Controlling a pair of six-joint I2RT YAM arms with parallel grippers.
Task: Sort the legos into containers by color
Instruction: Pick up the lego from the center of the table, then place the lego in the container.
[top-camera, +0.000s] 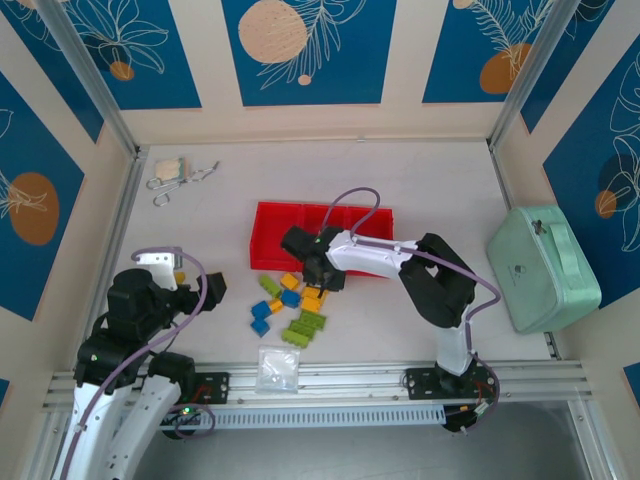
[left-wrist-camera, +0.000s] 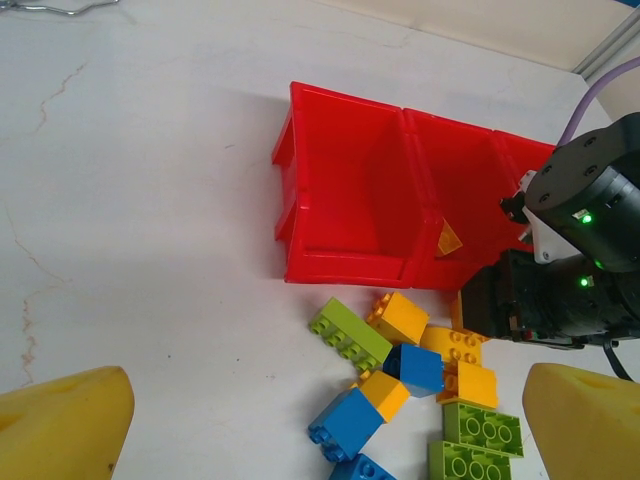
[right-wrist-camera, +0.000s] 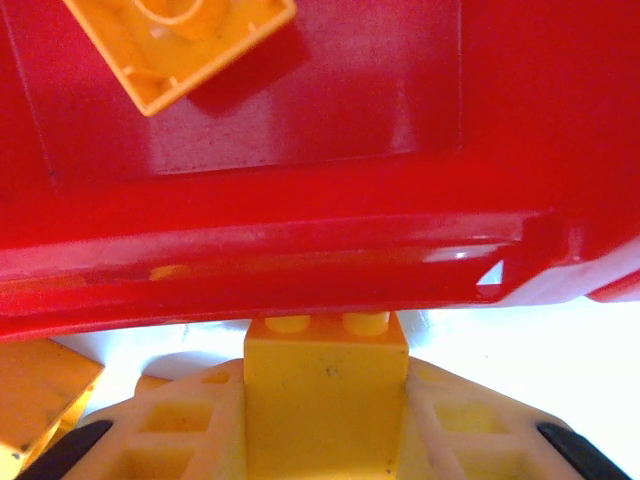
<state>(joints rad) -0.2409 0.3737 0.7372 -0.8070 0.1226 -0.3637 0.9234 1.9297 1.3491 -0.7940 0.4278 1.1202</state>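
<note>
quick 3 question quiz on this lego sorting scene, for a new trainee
1. True or false: the right fingers are shut on a blue brick.
2. What lies in the red tray? A) a lime green brick B) one orange-yellow brick C) nothing
3. Are the left fingers open or shut?

Key: 1 false, they grip the held yellow brick. 2 B. 3 open.
</note>
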